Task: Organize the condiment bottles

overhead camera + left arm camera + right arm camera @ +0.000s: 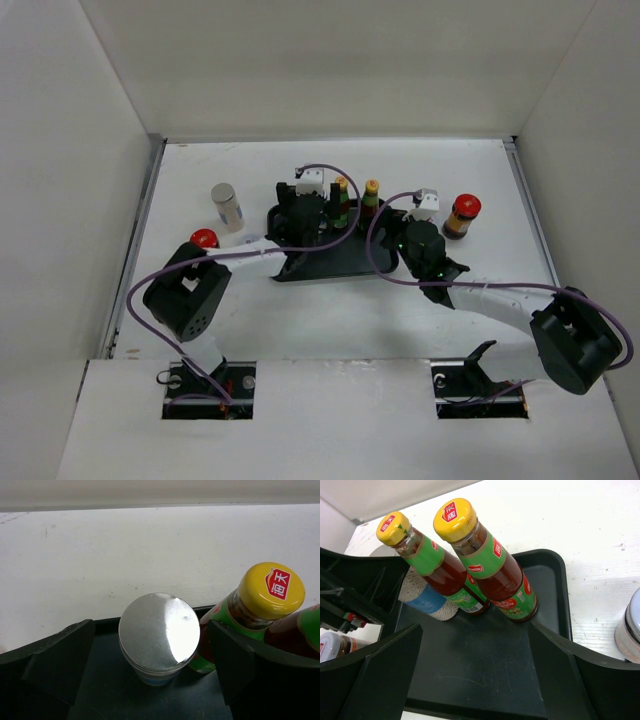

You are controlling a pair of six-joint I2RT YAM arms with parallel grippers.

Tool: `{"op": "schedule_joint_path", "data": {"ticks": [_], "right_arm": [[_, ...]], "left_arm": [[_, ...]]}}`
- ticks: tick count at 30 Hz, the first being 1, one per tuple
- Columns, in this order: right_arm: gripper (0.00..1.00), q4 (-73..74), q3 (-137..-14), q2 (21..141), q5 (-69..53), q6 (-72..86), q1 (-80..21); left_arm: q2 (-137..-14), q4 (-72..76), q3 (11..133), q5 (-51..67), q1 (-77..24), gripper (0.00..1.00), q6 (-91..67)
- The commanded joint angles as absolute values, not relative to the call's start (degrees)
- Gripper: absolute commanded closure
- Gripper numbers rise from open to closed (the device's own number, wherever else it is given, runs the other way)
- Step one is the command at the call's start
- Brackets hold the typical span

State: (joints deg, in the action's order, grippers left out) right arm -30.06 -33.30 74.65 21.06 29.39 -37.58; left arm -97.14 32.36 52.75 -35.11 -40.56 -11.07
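Left hand (150,632) spread | silver-lidded shaker (159,630) between its fingers, ungripped | on tray (110,682)

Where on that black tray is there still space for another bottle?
The tray floor on the near side of the two sauce bottles is bare. Its far left is crowded: shaker, with the left fingers either side.

sauce bottles (495,575): yel caps, grn labels | tray (480,670): blk | shaker (427,601): wht, maybe dotted, blue band
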Motion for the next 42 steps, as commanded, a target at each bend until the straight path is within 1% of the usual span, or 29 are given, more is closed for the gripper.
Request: {"op": "schedule_joint_path", "data": {"ticks": [1,7,12,13,14,15,16,17,19,21,24,27,29,34,37,39,42], "right_arm": [[0.06,-32.9,-34.5,73.7,20.8,29.2,-37.8],[0.06,-32.8,-34.7,74.1,20.7,29.2,-37.8],[0.06,-32.6,-34.7,74.3,20.5,29.4,-37.6],[0.06,-32.5,-34.7,74.2,20.5,29.3,-37.8],[0.06,-32.7,-34.7,74.0,20.7,29.1,-37.8],[0.05,-32.9,-34.5,73.9,20.7,29.2,-37.8],[0.05,-32.9,-34.5,74.0,20.5,29.5,-37.6],[0.05,-32.7,-34.5,74.3,20.3,29.6,-37.6],[0.05,-32.4,-34.9,74.4,20.1,29.4,-37.8],[0.05,-32.8,-34.9,74.4,20.3,29.1,-37.8],[0.05,-32.3,-35.2,75.3,20.0,29.5,-37.8],[0.05,-32.6,-35.3,75.3,20.1,29.1,-37.8],[0.05,-32.7,-35.3,75.7,20.0,29.4,-37.8],[0.04,-32.8,-35.6,75.8,20.0,29.2,-37.8],[0.04,-32.3,-35.8,76.0,20.0,29.1,-37.8],[0.04,-32.6,-35.6,75.8,20.0,29.0,-37.8],[0.04,-32.2,-35.8,76.2,19.9,29.1,-37.8]], "left_arm": [[-91.1,36.2,51.2,-37.2,-40.8,0.0,-10.6],[-82.5,35.2,46.0,-40.1,-38.1,0.0,-12.6],[-78.3,28.8,44.8,-40.6,-32.3,0.01,-18.0],[-77.9,27.3,44.8,-40.8,-30.9,0.09,-19.2],[-77.6,25.5,45.1,-40.9,-29.4,0.27,-20.6],[-77.5,23.8,45.6,-40.7,-27.7,0.39,-21.7],[-77.5,22.4,46.1,-40.5,-26.4,0.44,-22.1],[-77.9,20.1,47.4,-41.0,-25.0,0.45,-22.1],[-79.0,18.1,48.9,-42.4,-23.3,0.41,-21.7],[-79.9,17.3,49.7,-43.9,-21.9,0.31,-21.9],[-80.2,17.0,49.7,-45.3,-19.9,0.22,-22.1],[-81.2,16.4,50.0,-45.3,-18.0,0.14,-22.2],[-82.3,15.7,50.9,-45.0,-17.3,0.12,-22.5],[-87.6,14.4,55.1,-42.6,-15.5,0.11,-22.6],[-89.4,14.3,56.5,-41.9,-15.1,0.12,-22.8],[-90.9,14.1,57.9,-41.0,-14.8,0.17,-22.8],[-91.6,14.3,58.3,-40.8,-14.5,0.29,-22.9]]}}
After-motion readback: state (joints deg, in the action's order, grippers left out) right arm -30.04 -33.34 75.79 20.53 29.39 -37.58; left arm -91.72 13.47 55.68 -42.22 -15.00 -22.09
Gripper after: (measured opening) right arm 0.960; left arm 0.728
